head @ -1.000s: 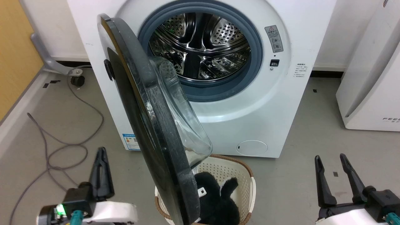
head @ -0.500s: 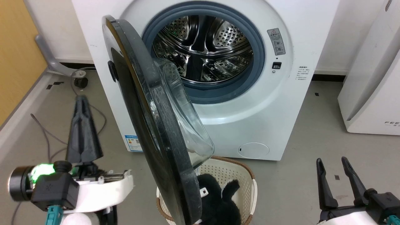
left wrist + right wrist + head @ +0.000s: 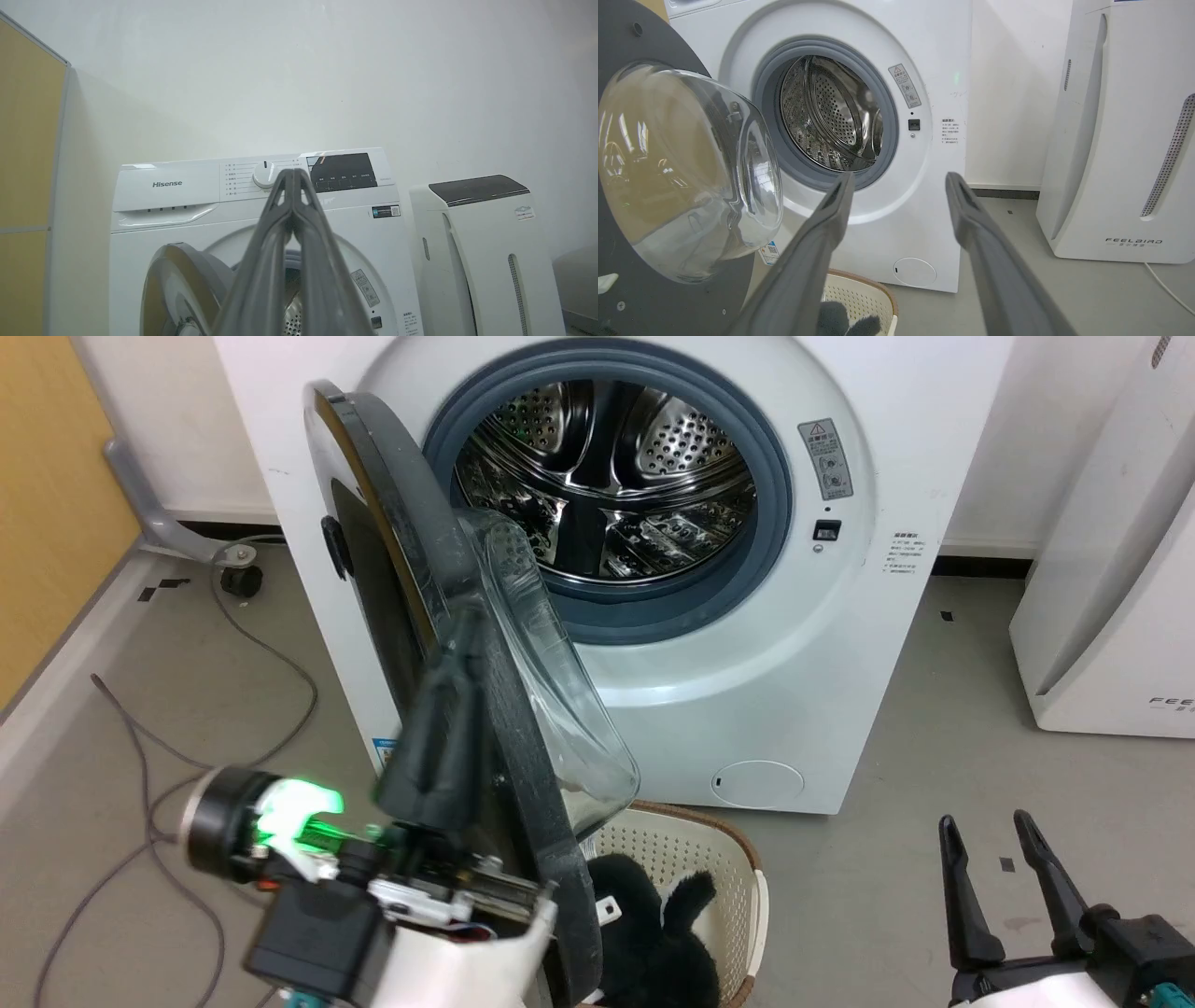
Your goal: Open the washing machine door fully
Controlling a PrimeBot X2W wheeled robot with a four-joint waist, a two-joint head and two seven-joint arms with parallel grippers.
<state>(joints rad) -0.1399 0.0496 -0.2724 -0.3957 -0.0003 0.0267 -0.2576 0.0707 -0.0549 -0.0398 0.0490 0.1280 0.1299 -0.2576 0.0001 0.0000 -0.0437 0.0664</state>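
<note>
The washing machine door stood swung out from its hinge on the left side of the washing machine, turned almost edge-on to the head view, its clear glass bowl bulging to the right toward the opening. The steel drum and the grey-blue gasket lay fully uncovered, so the latch was released and the first half of the swing looked done. What remained, by my judgement, was to carry the door further round to the left until it lay back as far as its hinge allowed.

The left fingers rose in front of the door's dark rim, jaws pressed shut with nothing between them. Whether they touched the rim could not be told from these views. In the left wrist view the same shut fingers pointed up at the control panel.

The right fingers hung at the near right above the floor, jaws spread wide and empty, well apart from the door.

Just below the door's near edge sat a cream laundry basket holding something dark and furry
</note>
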